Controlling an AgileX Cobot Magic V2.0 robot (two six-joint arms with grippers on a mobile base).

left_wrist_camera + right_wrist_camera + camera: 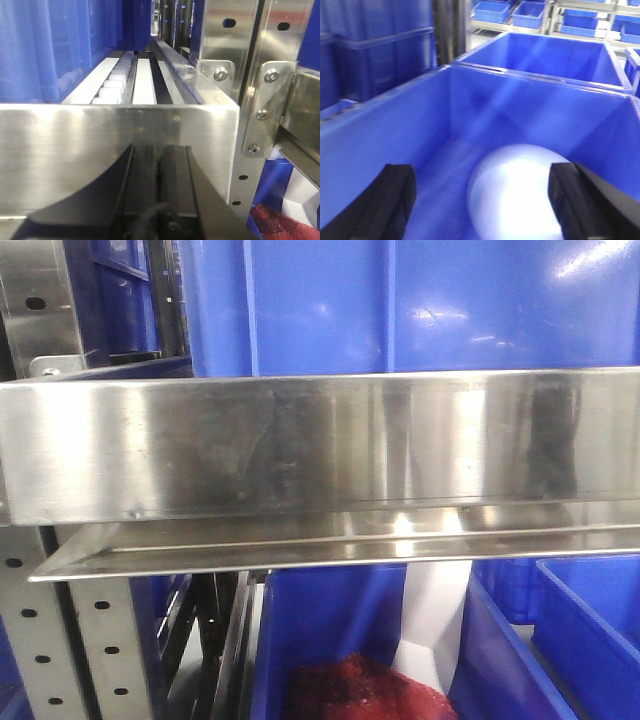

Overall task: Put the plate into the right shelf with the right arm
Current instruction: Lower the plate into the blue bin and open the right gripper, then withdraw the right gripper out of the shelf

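Note:
In the right wrist view the plate [520,195], round, white with a bluish tint, lies inside a large blue bin [380,145] of the right shelf. My right gripper [482,200] is open above the bin, its two black fingers wide apart; the plate lies between them, nearer the right finger [575,200], apart from both. My left gripper [160,165] is shut and empty, its black fingers pressed together just before the steel shelf ledge [115,150]. The front view shows the shelf's shiny steel ledge [320,445] with blue bins above and below. Neither gripper shows there.
A perforated steel upright [40,640] stands at the left of the front view. A bin below the ledge holds red mesh [350,690] and a white sheet [435,615]. White rollers [117,82] run along the shelf floor. More blue bins [555,55] stand behind.

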